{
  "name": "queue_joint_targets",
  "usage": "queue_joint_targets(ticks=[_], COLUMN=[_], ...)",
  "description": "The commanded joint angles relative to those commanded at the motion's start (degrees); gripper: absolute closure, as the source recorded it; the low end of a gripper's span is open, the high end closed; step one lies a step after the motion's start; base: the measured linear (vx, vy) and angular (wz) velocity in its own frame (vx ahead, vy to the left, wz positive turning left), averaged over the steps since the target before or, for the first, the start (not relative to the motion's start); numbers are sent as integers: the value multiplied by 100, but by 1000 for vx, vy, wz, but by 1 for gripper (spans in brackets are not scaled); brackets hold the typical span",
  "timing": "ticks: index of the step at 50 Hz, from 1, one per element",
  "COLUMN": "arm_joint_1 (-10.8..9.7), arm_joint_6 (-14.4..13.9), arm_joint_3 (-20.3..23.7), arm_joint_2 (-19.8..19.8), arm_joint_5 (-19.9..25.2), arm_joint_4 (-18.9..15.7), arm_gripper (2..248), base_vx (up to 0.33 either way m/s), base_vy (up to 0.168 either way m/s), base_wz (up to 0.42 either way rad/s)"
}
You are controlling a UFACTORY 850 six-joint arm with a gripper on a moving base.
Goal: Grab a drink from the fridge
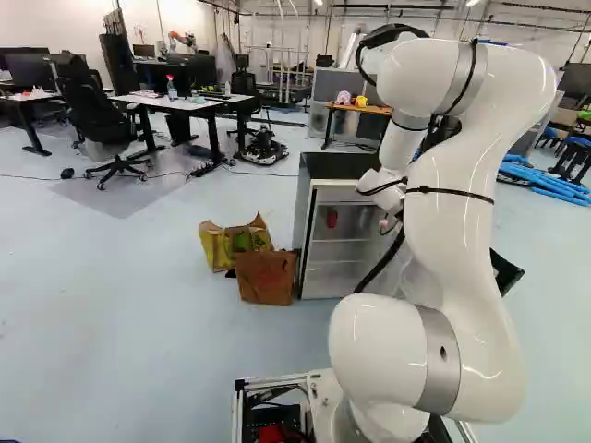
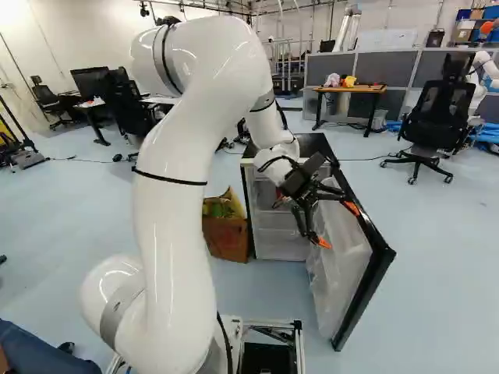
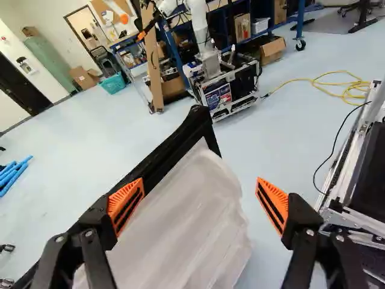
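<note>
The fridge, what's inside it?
A small red item, probably a can, stands inside the fridge, near the top, with a shelf below. The arm and hand cover parts of the interior, so anything behind them can't be seen.

The left base view looks ahead and slightly down from behind the arm (image 1: 471, 212), on its left; the arm fills the near right. The right base view faces the same way from its right, with the arm near left. They share the fridge (image 1: 316, 208), the brown bag (image 1: 266, 279) beside it and the far table (image 1: 365, 109). The wrist view looks along the claw (image 2: 337, 226), close over the fridge door (image 3: 165, 162), toward another robot (image 3: 231, 90) farther off; it shares that door with the right base view.
</note>
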Motion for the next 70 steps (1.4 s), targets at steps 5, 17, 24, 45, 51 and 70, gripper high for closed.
queue_joint_targets(ticks=[5,17,24,45,51,70], arm_joint_1=[-77,-250,-256,-159,-108,63], arm_joint_6=[0,0,0,0,0,0], arm_joint_3=[-106,-357,-364,84,320,1084], arm_joint_2=[-49,-168,-171,53,175,597], arm_joint_5=[-30,-102,-144,-252,-276,-352], arm_joint_4=[-72,-248,-340,-815,-1140,-2272], arm_gripper=[3,3,3,3,3,3], base_vx=[0,0,0,0,0,0], base_vy=[0,0,0,0,0,0], base_wz=[0,0,0,0,0,0])
